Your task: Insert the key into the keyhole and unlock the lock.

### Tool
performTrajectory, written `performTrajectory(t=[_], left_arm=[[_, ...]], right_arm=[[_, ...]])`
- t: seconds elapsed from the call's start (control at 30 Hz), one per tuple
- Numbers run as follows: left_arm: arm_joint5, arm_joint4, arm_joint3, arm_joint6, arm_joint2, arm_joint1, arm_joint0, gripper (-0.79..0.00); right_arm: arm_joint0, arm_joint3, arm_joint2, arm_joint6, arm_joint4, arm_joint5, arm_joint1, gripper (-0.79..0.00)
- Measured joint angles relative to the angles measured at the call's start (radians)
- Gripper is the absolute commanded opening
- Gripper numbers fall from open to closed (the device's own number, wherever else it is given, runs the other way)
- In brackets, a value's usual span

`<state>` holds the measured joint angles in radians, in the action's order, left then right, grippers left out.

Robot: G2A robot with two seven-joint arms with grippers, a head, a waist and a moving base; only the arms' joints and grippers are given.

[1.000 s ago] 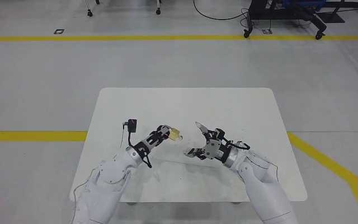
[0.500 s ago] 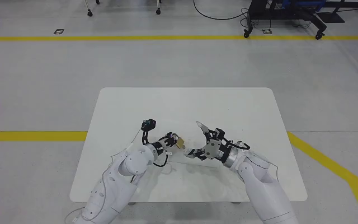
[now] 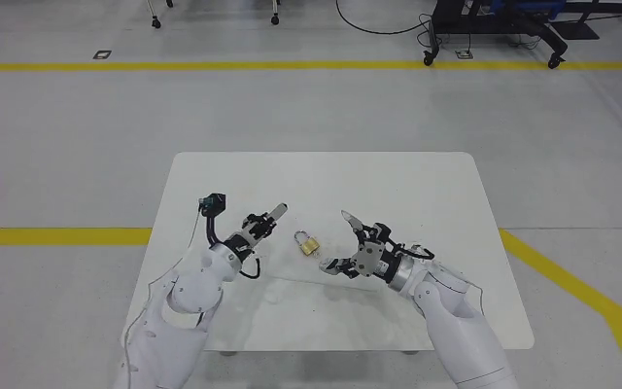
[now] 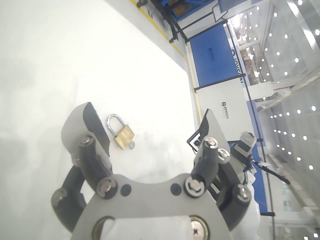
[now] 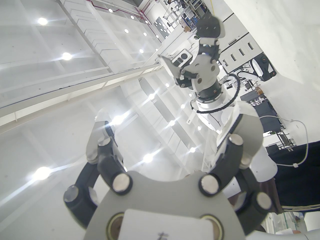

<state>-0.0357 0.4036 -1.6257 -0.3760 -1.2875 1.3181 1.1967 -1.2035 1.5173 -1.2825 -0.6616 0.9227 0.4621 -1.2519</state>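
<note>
A brass padlock [image 3: 307, 243] with a silver shackle lies flat on the white table [image 3: 408, 185], between the two grippers. In the left wrist view the padlock [image 4: 121, 132] has a small silver key [image 4: 131, 145] sticking out of its bottom end. My left gripper [image 3: 267, 219] hangs open just left of the padlock, nothing between its fingers [image 4: 92, 126]. My right gripper [image 3: 340, 243] is open just right of the padlock, its jaws spread wide and empty. The right wrist view looks past its own open gripper [image 5: 172, 131] at the left gripper [image 5: 185, 68].
Bare white tabletop extends on all sides of the padlock. The table's near edge [image 3: 321, 350] lies below both forearms. Yellow floor lines [image 3: 68, 235] run past the table on either side.
My left gripper held the padlock in the air in both earlier frames; now the padlock lies on the table and that gripper has drawn back left, open. The right arm has not moved.
</note>
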Motion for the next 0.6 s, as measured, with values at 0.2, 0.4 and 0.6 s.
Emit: performTrajectory(t=[0.2, 0.4, 0.6], left_arm=[[0.010, 0.182, -0.164, 0.074, -0.114, -0.026, 0.128, 0.000], [0.003, 0.323, -0.245, 0.202, -0.183, -0.036, 0.242, 0.000], [-0.057, 0.495, -0.262, 0.274, -0.245, -0.046, 0.338, 0.000]], right_arm=[[-0.082, 0.058, -0.116, 0.011, -0.277, -0.320, 0.030, 0.000], [-0.189, 0.158, -0.251, 0.249, -0.530, -0.538, 0.047, 0.000], [-0.248, 0.208, -0.280, 0.632, -0.913, -0.592, 0.044, 0.000]])
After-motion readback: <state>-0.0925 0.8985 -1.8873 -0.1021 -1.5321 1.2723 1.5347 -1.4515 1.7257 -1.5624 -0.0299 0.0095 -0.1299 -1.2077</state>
